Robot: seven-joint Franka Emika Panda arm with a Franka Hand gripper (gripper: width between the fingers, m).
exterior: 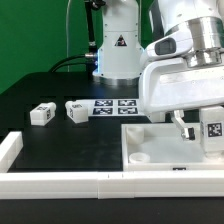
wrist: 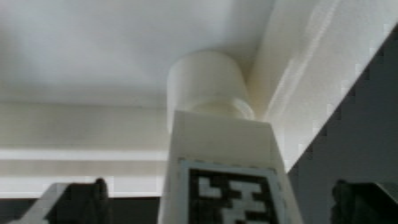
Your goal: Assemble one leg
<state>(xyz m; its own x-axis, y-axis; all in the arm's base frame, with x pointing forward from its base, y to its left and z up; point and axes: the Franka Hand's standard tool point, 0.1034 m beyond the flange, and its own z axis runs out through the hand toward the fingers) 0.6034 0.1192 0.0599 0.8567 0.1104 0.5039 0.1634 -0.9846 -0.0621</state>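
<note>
Black bench (exterior: 60,140), green backdrop (exterior: 30,30): leg (wrist: 222,130) stands tip-first in a corner of the white tabletop (exterior: 165,150).
Gripper (wrist: 221,208) looks released, with its fingers (wrist: 71,205) clear of the leg on either side. The risk, as I judge it: if the rounded tip isn't properly seated, an off-centre squeeze or twist could topple or cross-thread the leg.

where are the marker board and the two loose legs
marker board (exterior: 113,105): exterior view, a middle tag
leg next to it (exterior: 76,110): exterior view, its middle
leg farther off (exterior: 40,113): exterior view, its middle
</note>
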